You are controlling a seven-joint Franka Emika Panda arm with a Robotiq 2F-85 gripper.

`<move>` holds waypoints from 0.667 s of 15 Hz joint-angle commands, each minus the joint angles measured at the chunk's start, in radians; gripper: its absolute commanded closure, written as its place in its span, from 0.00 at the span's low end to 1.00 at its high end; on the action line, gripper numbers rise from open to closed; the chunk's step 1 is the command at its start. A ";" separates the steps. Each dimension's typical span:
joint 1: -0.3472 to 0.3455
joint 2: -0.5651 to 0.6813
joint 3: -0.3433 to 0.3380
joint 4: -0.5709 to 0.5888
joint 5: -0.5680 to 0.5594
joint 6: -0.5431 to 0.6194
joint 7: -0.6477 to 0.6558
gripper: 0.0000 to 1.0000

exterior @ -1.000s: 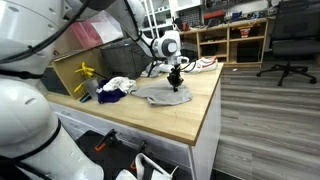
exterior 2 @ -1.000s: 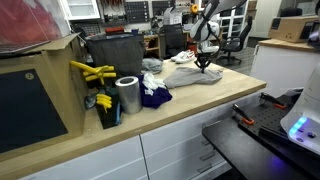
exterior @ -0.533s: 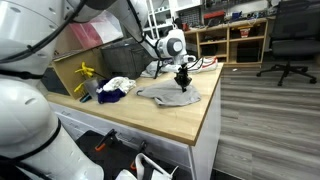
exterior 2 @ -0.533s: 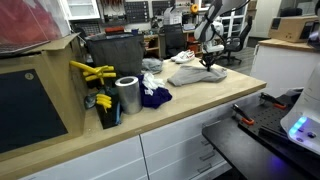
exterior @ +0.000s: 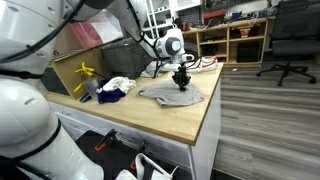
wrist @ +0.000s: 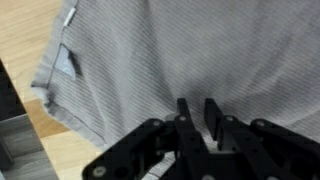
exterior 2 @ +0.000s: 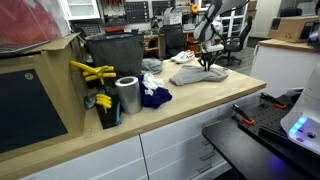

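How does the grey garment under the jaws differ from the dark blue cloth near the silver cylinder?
The grey garment lies spread out flat; the dark blue cloth is bunched in a heap. The grey garment covers more worktop than the dark blue cloth. The jaws stand over the grey garment, away from the dark blue cloth. Both are soft fabric.

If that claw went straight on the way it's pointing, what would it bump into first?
The gripper points down at the grey cloth, so it would likely meet that first, with the wooden table right beneath. How much gap is left above the cloth is hard to tell.
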 commanded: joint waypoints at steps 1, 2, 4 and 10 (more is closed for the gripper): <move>0.008 -0.141 0.064 -0.123 0.008 -0.058 -0.090 0.44; 0.012 -0.174 0.081 -0.154 0.004 -0.085 -0.117 0.35; 0.022 -0.237 0.114 -0.211 -0.003 -0.169 -0.175 0.20; 0.067 -0.354 0.136 -0.365 -0.114 -0.380 -0.287 0.00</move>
